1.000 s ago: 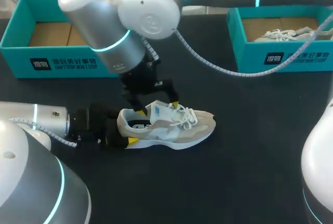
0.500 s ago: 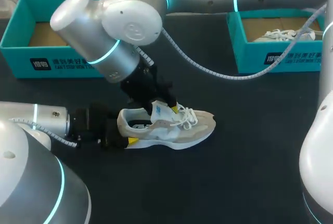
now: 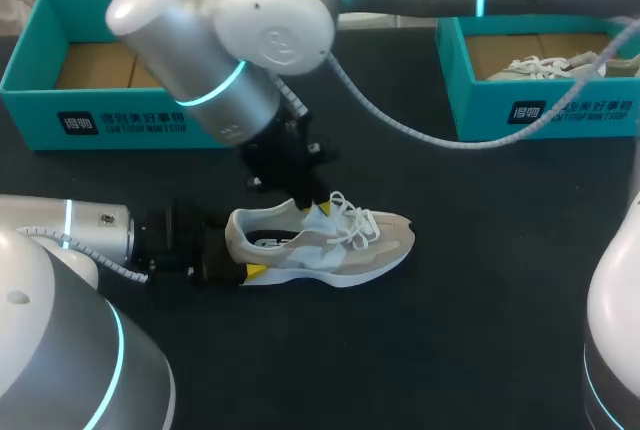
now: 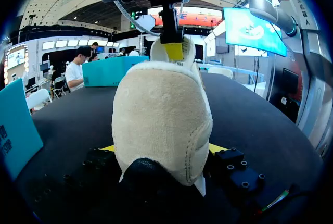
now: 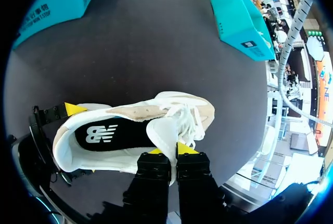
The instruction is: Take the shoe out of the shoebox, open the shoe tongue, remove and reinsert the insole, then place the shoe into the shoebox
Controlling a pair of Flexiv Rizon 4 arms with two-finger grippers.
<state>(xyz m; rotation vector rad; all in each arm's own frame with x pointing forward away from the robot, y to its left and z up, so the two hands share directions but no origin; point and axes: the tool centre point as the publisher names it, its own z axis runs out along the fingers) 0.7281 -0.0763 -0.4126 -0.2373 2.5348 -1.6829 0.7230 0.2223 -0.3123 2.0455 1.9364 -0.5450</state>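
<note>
With shoe (image 3: 330, 245) heel clamped in left pincer (image 4: 162, 149), right pincer (image 5: 170, 150) pinches tongue (image 5: 162, 129).

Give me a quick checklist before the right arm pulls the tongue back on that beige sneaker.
1. The beige suede sneaker is out of the box, upright on the black table: ok.
2. The left gripper clamps the heel from both sides: ok.
3. The right gripper is shut on the white tongue: ok.
4. The black insole lies flat inside: ok.
5. The white laces are slack enough: cannot tell.
6. The teal shoebox at far left is open: ok.
</note>
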